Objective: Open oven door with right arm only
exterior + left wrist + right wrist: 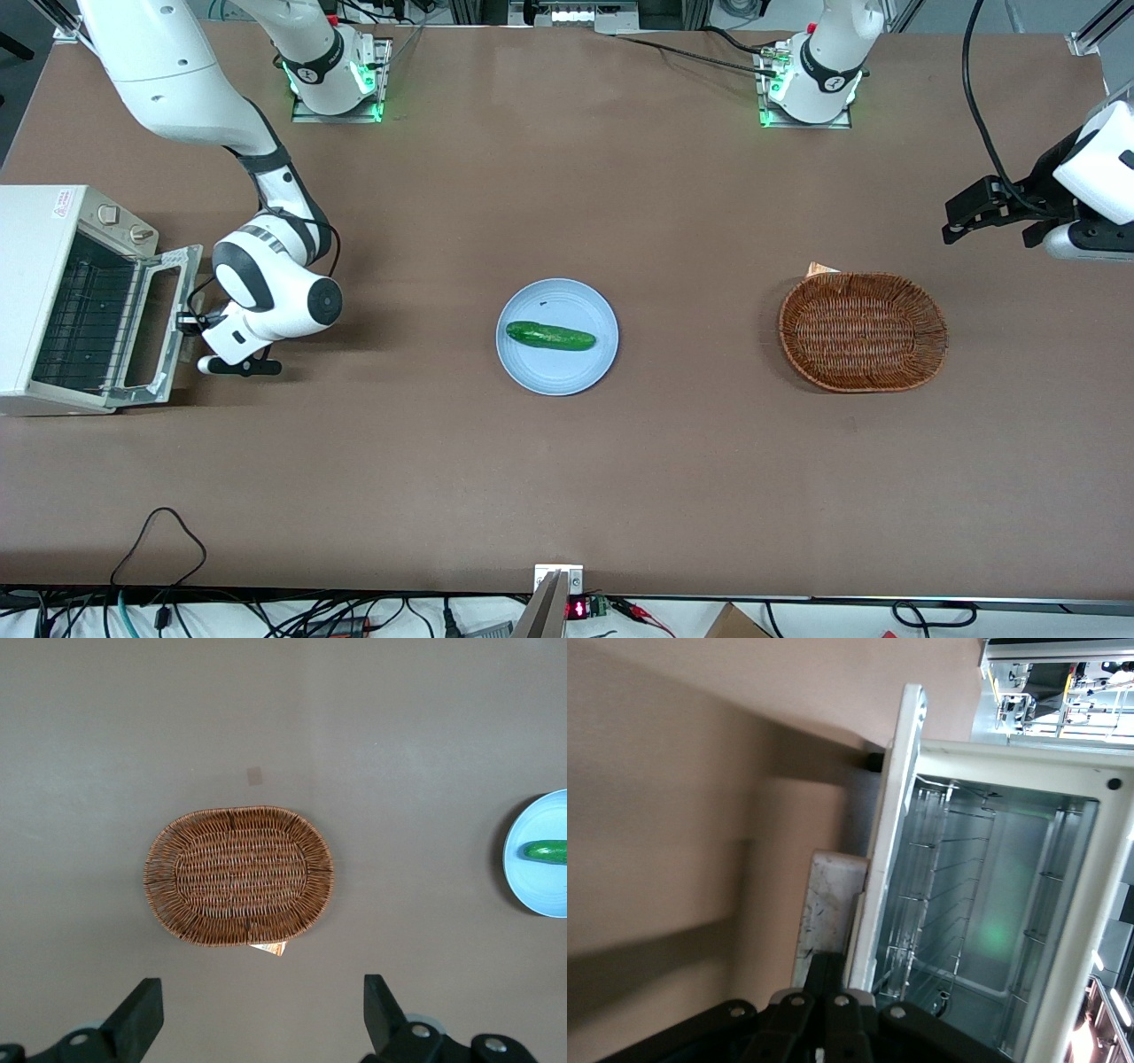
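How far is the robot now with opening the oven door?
Mostly done: the oven door is swung down wide, and the wire rack inside the toaster oven shows. In hand: the gripper is at the door's handle, fingers closed on it. Left: perhaps lowering the door fully, then letting go and moving away.

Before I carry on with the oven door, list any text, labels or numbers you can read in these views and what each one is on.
Red-marked sticker on top of the white two-knob toaster oven: too small to read.
Red lit digits on the small display at the table edge nearest the front camera: unreadable.
Silver-framed glass oven door, hanging open with the right arm's black two-finger tool at its pale bar handle: no text.
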Controlling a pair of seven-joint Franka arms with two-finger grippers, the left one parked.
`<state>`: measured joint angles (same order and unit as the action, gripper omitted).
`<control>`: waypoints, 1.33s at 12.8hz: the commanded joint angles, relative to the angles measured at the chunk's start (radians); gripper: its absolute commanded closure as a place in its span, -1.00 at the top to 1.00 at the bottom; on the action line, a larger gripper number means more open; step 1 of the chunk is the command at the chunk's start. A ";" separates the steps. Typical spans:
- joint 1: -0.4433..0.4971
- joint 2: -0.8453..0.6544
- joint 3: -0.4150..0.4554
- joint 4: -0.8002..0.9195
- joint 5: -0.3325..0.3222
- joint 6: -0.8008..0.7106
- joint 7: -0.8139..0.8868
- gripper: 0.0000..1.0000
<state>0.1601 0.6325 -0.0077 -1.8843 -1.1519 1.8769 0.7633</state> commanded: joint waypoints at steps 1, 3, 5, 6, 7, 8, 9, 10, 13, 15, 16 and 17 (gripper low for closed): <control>-0.011 0.047 -0.025 0.014 0.011 -0.004 0.007 -0.98; -0.001 0.064 -0.026 0.025 0.014 -0.004 0.005 -0.98; 0.003 0.073 -0.026 0.025 0.014 -0.004 0.005 -0.98; 0.003 0.075 -0.025 0.025 0.014 -0.004 0.005 -0.98; 0.003 0.079 -0.025 0.025 0.014 -0.001 0.005 -0.98; 0.003 0.082 -0.025 0.025 0.014 0.001 0.005 -0.98; 0.003 0.088 -0.025 0.025 0.020 0.001 0.004 -0.98; 0.003 0.092 -0.025 0.025 0.037 0.004 0.004 -0.98; 0.012 0.092 -0.025 0.027 0.073 0.033 0.002 -0.98; 0.036 0.092 -0.025 0.069 0.177 0.033 -0.005 -0.97; 0.045 0.090 -0.025 0.086 0.213 0.027 -0.010 -0.97; 0.053 0.087 -0.025 0.094 0.240 0.022 -0.013 -0.96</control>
<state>0.1816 0.7268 -0.0185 -1.8158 -0.9709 1.9178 0.7644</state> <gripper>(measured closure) 0.982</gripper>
